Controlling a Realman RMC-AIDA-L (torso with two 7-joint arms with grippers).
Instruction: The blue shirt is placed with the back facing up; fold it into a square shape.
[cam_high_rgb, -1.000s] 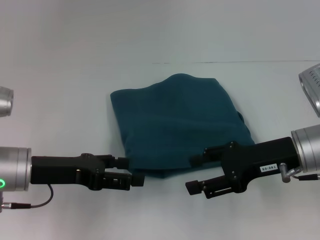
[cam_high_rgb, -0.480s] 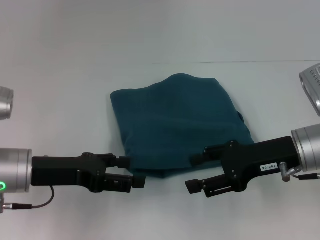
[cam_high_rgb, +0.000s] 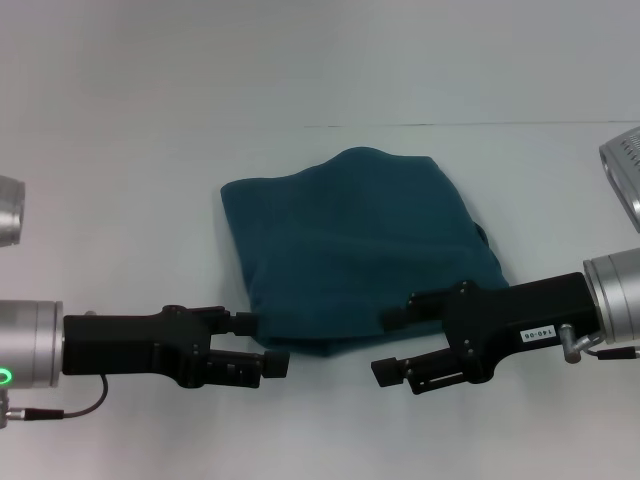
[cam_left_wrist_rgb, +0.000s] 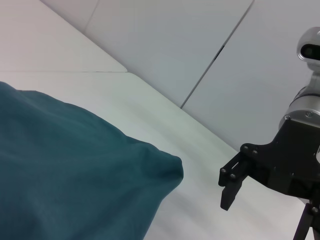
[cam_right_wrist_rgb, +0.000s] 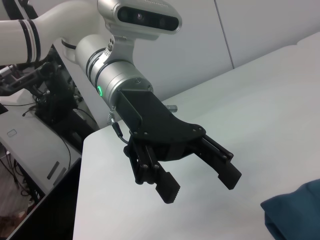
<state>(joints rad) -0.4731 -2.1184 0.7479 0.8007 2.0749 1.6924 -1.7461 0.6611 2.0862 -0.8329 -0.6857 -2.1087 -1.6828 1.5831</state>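
Folded blue shirt (cam_high_rgb: 355, 245) lying mid-bench, both grippers released at its near edge.

Judged nearly done: already a rough, slightly skewed square on the white bench (cam_high_rgb: 150, 150), far edge humped, near edge bulging. Best finished by checking the outline, squaring any stray corner with a light pinch at the hem only, then lifting straight up and away without dragging the fabric. Left gripper (cam_high_rgb: 268, 343) spread open just beside the near-left corner, holding nothing; right gripper (cam_high_rgb: 393, 346) spread open at the near-right edge, upper finger over the cloth, contact unclear. By count: one shirt, two grippers, one bench. In the left wrist view, a rounded shirt corner (cam_left_wrist_rgb: 165, 167) free of the right gripper.
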